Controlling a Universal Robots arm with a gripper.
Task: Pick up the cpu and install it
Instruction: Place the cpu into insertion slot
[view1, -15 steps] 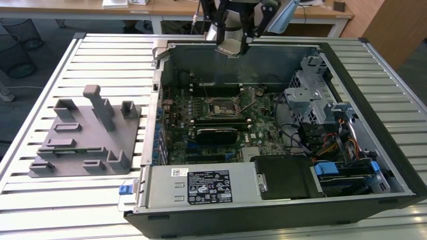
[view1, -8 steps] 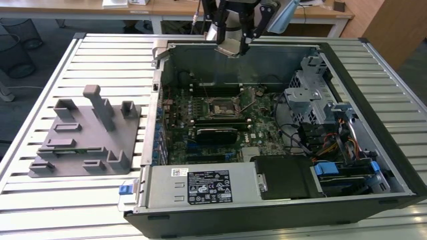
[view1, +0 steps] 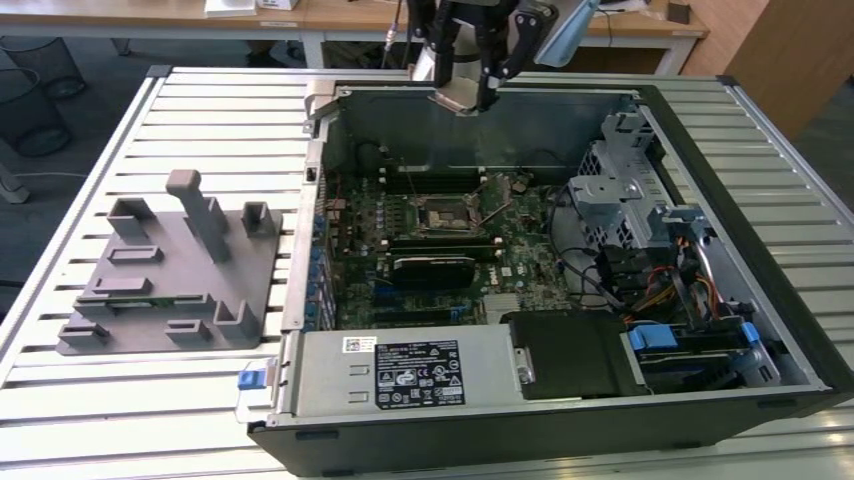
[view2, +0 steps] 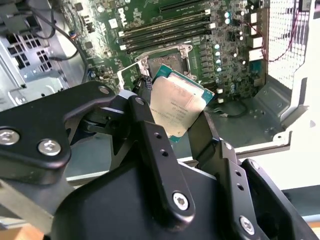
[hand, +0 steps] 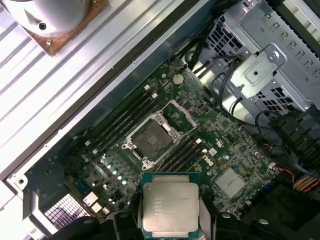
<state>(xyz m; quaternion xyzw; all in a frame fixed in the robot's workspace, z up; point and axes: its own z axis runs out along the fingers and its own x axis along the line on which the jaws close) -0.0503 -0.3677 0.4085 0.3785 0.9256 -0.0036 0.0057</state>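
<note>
Jaws clamped on cpu (hand: 169, 207) edges, well above open socket (hand: 150, 137). Advice: hold it level and square its corners to the socket.

- Looked like a robotics lab or test workshop, set up inside an office-type room.
- Used a slatted metal table (view1: 174, 120) as the workbench.
- Carried an opened computer case (view1: 534, 125) lying on its side, with the motherboard (view1: 441, 235) bare to view.
- Kept a grey plastic fixture (view1: 174, 270) with upright posts beside the case, at the exterior view's left.
- Had a robot arm's black gripper (view1: 463, 95) above the case, pinching a cpu (hand: 170, 205).
- Showed wooden desks (view1: 347, 15) behind the table, and wire waste baskets (view1: 40, 65) on the floor at the exterior view's left.
</note>
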